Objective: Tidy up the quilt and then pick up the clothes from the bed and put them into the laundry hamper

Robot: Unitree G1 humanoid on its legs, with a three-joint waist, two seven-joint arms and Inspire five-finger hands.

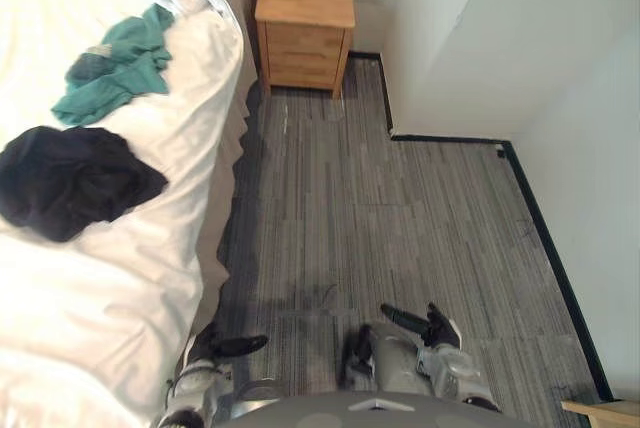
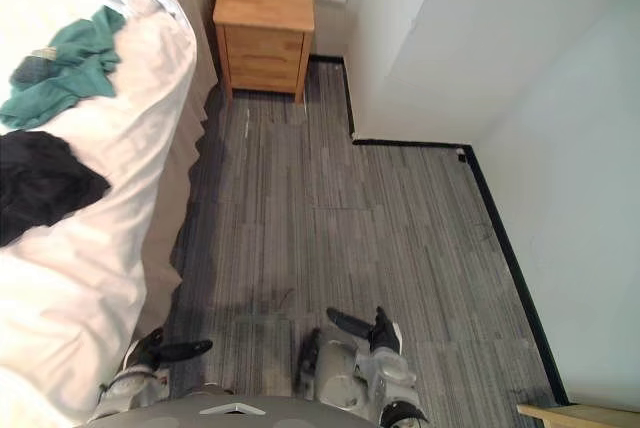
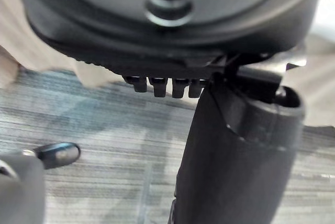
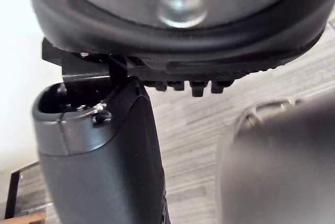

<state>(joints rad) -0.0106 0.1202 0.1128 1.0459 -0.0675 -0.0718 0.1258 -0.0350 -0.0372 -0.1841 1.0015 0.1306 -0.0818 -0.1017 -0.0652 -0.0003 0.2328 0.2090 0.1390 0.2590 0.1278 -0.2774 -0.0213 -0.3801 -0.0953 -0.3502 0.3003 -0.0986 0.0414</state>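
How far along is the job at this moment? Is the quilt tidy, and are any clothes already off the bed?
Done: the white quilt lies spread fairly smooth, but the tidying is not finished. In hand: nothing; the left hand and the right hand hang open, low over the floor. Left: the teal garment and the black garment lie on the quilt; neither is picked up yet.

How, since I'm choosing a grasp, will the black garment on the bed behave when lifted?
Probably floppy: the black garment lies crumpled in soft folds on the white quilt. Likely light, being a low heap of cloth. Pinched at one spot, it would probably hang and trail.
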